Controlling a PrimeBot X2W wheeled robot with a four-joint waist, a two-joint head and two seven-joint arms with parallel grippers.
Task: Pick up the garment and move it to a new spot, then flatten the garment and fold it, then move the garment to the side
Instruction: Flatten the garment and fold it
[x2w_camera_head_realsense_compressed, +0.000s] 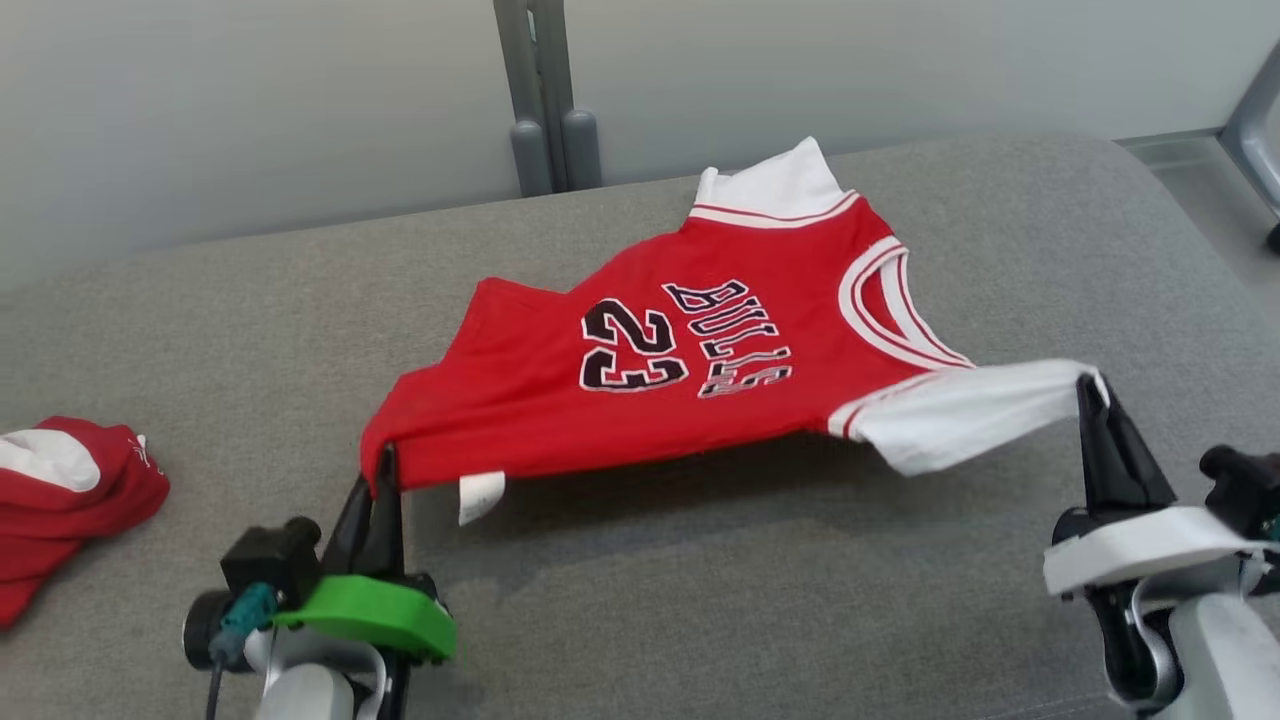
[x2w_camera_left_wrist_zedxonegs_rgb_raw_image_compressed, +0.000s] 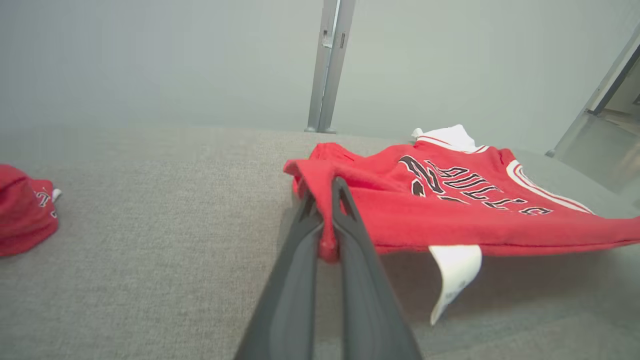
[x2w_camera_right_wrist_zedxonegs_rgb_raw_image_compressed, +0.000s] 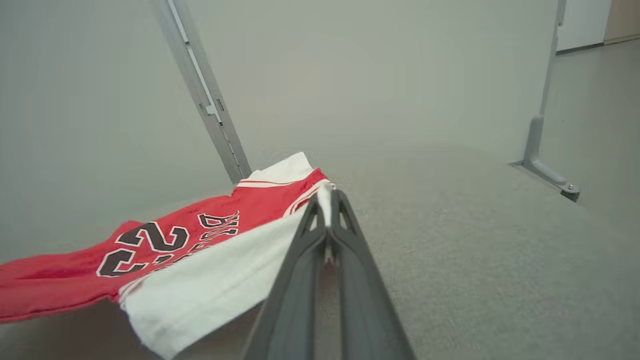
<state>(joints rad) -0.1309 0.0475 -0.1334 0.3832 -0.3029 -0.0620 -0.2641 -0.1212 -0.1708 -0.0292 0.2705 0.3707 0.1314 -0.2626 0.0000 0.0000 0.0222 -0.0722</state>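
Garment (x2w_camera_head_realsense_compressed: 520, 400) stretched btwn left tool (x2w_camera_head_realsense_compressed: 384, 468) & right tool (x2w_camera_head_realsense_compressed: 1089, 386), both clenched on it

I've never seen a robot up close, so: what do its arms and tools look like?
Both tools have two long, dark, tapering fingers. The left tool sits on a bright green collar, with a black box and teal plug beside it; the right tool has a white collar. The forearms are pale.
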